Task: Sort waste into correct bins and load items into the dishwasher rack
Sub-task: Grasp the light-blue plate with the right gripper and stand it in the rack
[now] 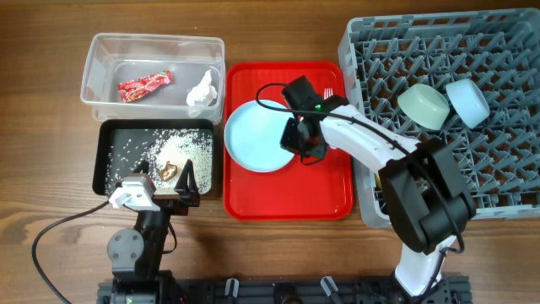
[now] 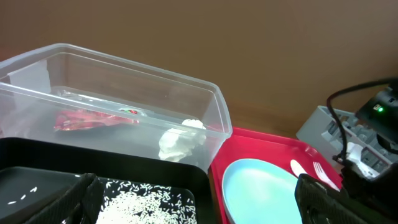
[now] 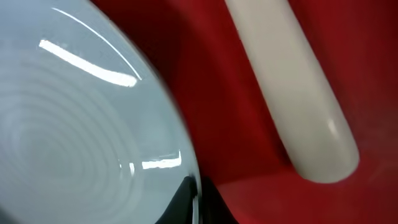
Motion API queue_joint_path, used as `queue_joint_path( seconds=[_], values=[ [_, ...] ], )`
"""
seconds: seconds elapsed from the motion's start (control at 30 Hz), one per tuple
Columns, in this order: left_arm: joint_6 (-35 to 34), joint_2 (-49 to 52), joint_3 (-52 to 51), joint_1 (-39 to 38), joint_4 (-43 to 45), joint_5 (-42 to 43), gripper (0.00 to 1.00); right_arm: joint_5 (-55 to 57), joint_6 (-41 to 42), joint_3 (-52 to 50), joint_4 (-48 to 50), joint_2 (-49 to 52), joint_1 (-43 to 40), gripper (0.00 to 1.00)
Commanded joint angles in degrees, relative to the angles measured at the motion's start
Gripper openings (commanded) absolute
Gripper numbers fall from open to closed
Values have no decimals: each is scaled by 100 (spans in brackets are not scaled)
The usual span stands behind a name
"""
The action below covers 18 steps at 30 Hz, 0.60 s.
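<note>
The light blue plate lies on the left half of the red serving tray. My right gripper sits at the plate's right rim, with a finger on each side of the rim, shut on it. A white utensil handle lies beside it on the tray. The spoon and fork lie at the tray's far right, partly hidden by the arm. My left gripper is open and empty over the front edge of the black tray. The yellow cup is out of view.
The clear tub holds the red wrapper and the white napkin. The black tray holds rice grains and brown scraps. The grey rack on the right holds two pale bowls.
</note>
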Motion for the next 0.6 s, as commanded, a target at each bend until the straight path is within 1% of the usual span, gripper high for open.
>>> queue_joint_path(
  seconds=[0.0,0.07,0.1,0.13,0.2,0.23,0.27,0.3,0.37,0.43,0.47,0.57],
  values=[
    [74,-42,-37,37,-4,26,100,658,-557,-39,-175,-780,7,4],
    [74,-44,-37,37,-4,26,100,879,-1342,-35,-81,-1386,4,4],
    [74,-42,-37,37,-4,24,100,1222,-1897,-35,-15,-1899,-2,4],
    [74,-42,-37,37,-4,26,100,1814,-2258,-35,4,-2365,-13,4],
    [74,-44,-37,37,-4,26,100,3689,-3012,-35,116,-3152,-70,5],
    [74,-42,-37,37,-4,26,100,4621,-3657,-35,308,-3418,-173,4],
    [74,-42,-37,37,-4,26,100,5305,-4371,-35,638,-3560,-343,4],
    [74,-42,-37,37,-4,26,100,5687,-5327,-37,1099,-3574,-614,4],
    [74,-44,-37,37,-4,26,100,5727,-6356,-37,1659,-3453,-1113,4],
    [74,-42,-37,37,-4,24,99,5737,-6867,-37,2297,-3174,-1703,4],
    [74,-42,-37,37,-4,26,100,5737,-7252,-37,2559,-2975,-1926,4],
    [74,-42,-37,37,-4,26,100,5775,-8336,-37,3014,-2378,-2092,4]
  ],
)
